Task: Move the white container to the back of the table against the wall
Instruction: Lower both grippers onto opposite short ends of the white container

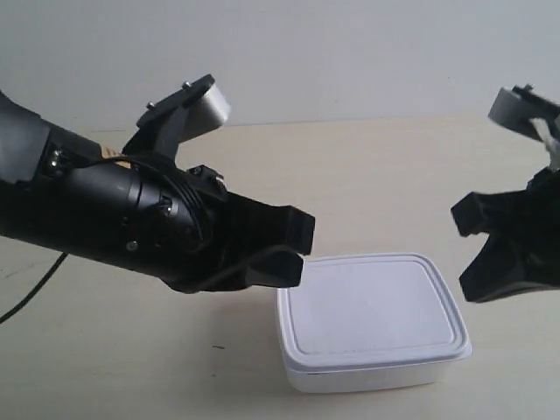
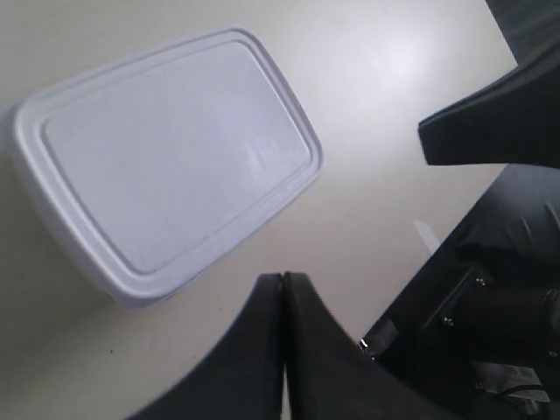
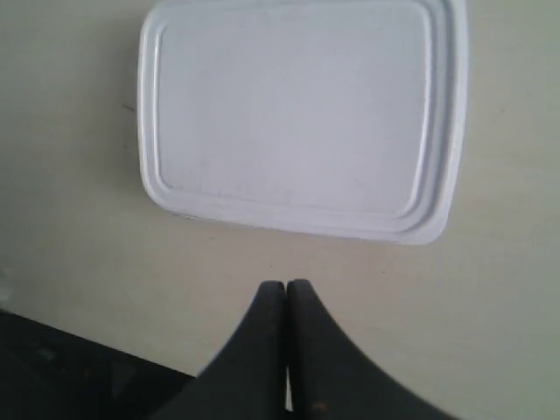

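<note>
The white container (image 1: 372, 315) sits lid on, near the table's (image 1: 376, 166) front edge, far from the wall (image 1: 350, 52). In the left wrist view my left gripper (image 2: 283, 278) is shut and empty, just off a corner of the container (image 2: 175, 157). My right gripper (image 3: 286, 284) is also shut and empty, a short way from the long side of the container (image 3: 297, 114). In the exterior view the gripper at the view's left (image 1: 293, 248) hovers by the box's back left corner. The gripper at the view's right (image 1: 472, 254) hangs beside its right end.
Bare cream table stretches from the container back to the wall. A black cable (image 1: 35, 293) trails off the arm at the exterior view's left. The other arm's black finger (image 2: 490, 131) and body (image 2: 490, 332) crowd one side of the left wrist view.
</note>
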You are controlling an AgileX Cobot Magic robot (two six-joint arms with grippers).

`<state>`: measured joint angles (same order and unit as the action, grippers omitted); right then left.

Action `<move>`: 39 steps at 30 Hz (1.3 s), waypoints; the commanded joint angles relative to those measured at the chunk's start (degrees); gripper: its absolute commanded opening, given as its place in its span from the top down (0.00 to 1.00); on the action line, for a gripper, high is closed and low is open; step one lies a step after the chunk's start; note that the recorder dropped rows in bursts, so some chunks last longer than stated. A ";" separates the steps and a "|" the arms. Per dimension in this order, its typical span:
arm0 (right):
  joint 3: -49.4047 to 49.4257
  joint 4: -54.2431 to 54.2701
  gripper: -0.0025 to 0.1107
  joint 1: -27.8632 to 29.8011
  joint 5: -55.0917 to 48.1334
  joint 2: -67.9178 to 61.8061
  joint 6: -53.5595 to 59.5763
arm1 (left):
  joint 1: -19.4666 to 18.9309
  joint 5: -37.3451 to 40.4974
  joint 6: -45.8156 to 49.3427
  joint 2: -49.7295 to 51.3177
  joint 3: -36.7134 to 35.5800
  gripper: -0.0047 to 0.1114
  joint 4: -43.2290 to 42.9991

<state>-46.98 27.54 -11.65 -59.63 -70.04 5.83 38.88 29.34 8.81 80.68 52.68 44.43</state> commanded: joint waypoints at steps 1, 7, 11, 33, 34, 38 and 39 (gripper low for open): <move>3.13 0.64 0.98 -2.41 2.56 -0.18 0.21 | 1.67 -0.78 -1.53 0.94 -0.15 0.96 1.01; 7.46 0.82 0.98 -3.02 3.82 -0.18 0.18 | 5.17 -0.13 -3.55 1.91 -0.15 0.96 1.46; 10.78 0.82 0.98 -3.02 5.75 -0.18 0.30 | 7.31 -0.47 -3.67 4.43 -0.15 0.96 1.39; 14.75 3.45 0.98 -3.02 17.11 -13.35 4.70 | 9.70 -1.40 -3.45 16.12 -0.15 0.96 4.28; 14.75 3.45 0.98 -3.02 17.72 -13.62 4.83 | 9.70 -1.74 -3.45 16.73 -0.15 0.96 4.28; 14.75 3.45 0.98 -3.02 18.24 -13.99 5.42 | 9.70 -5.03 -3.23 18.70 -0.15 0.96 4.28; 14.75 3.45 0.98 -3.02 18.48 -13.99 5.57 | 9.70 -5.64 -3.23 19.25 -0.03 0.96 4.28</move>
<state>-32.37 30.71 -14.58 -42.12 -83.89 10.35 48.29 26.13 5.30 98.92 52.68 48.20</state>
